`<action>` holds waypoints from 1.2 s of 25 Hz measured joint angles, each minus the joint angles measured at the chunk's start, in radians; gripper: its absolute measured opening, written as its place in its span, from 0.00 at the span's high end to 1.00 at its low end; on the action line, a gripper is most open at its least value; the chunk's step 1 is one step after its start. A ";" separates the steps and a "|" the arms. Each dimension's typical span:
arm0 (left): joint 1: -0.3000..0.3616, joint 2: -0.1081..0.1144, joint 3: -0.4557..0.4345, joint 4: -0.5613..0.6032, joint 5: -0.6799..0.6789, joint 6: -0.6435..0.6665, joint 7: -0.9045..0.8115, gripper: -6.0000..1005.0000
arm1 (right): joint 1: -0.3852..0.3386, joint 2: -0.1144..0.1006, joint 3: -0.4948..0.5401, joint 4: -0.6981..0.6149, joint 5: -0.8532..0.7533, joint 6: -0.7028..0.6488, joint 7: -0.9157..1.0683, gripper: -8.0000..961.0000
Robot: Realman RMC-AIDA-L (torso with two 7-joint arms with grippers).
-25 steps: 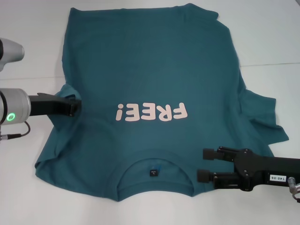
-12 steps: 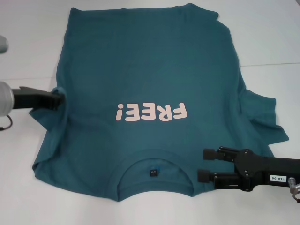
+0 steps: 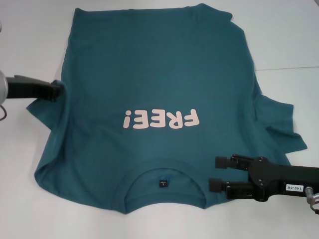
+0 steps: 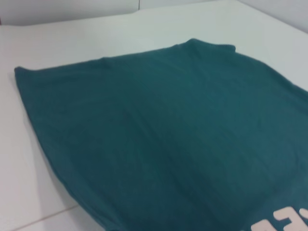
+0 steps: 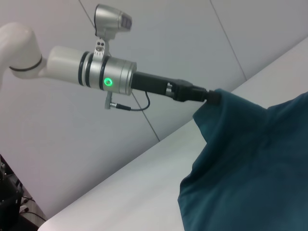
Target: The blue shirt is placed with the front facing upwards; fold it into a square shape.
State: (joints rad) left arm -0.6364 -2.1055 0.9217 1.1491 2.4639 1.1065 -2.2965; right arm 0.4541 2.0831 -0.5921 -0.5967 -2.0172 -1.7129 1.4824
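The blue shirt [image 3: 159,74] lies front up on the white table, with the pink "FREE!" print [image 3: 161,119] in its middle and the collar with its dark tag [image 3: 163,183] nearest me. My left gripper [image 3: 59,88] is at the shirt's left edge, shut on the left sleeve and holding it out sideways. The right wrist view shows that gripper [image 5: 211,96] with the sleeve cloth [image 5: 250,168] raised off the table. My right gripper [image 3: 213,174] is open over the shirt's right shoulder beside the collar. The left wrist view shows the shirt's body [image 4: 168,134].
The white table [image 3: 30,40] has bare surface to the left, right and far side of the shirt. The right sleeve [image 3: 281,124] lies crumpled out to the right. A seam line [image 3: 289,68] crosses the table top.
My left gripper has moved left and a little away from me, drawing the left sleeve out from over the shirt's body. The right gripper has not moved.
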 joint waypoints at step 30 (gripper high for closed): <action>-0.039 -0.062 0.142 -0.131 -0.034 -0.055 -0.075 0.82 | 0.005 0.000 -0.008 0.012 0.000 0.015 -0.004 0.02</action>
State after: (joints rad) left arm -0.6758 -2.1675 1.0635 1.0180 2.4302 1.0514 -2.3711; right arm 0.4590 2.0832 -0.5998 -0.5843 -2.0176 -1.6977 1.4787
